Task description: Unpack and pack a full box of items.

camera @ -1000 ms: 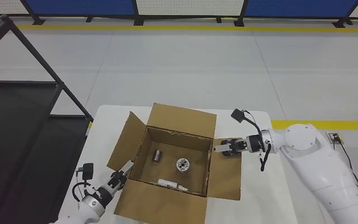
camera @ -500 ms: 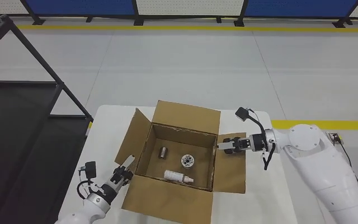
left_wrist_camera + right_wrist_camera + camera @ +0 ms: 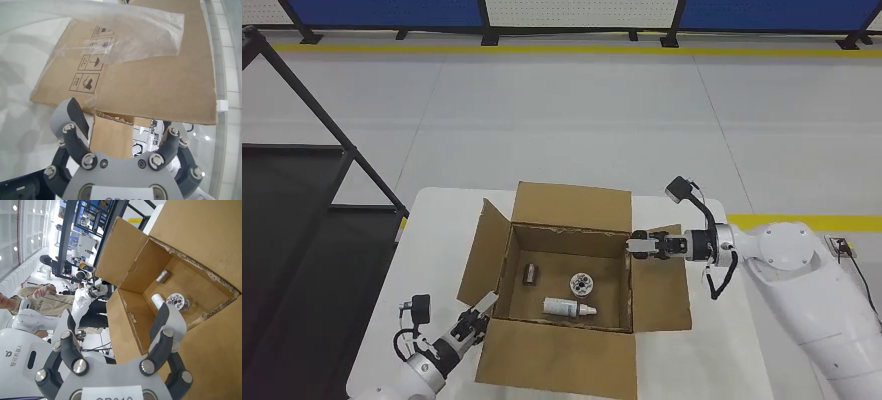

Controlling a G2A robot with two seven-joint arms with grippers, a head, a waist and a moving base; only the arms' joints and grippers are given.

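An open cardboard box stands mid-table with its flaps spread. Inside lie a small metal cylinder, a round metal spool and a white bottle on its side. My right gripper is open at the box's right wall, level with its rim. From that wrist the box, cylinder, spool and bottle show beyond the right gripper. My left gripper is open at the box's front left corner. The left gripper straddles the corner under a taped flap.
The white table has bare room left of the box and along its back edge. A black frame rack stands off the table's left side. Loose clear tape hangs off the flap near my left gripper.
The box has shifted right and turned squarer to the table. The bottle rolled toward the box's middle. My left gripper followed the front left corner; my right gripper rose at the right wall.
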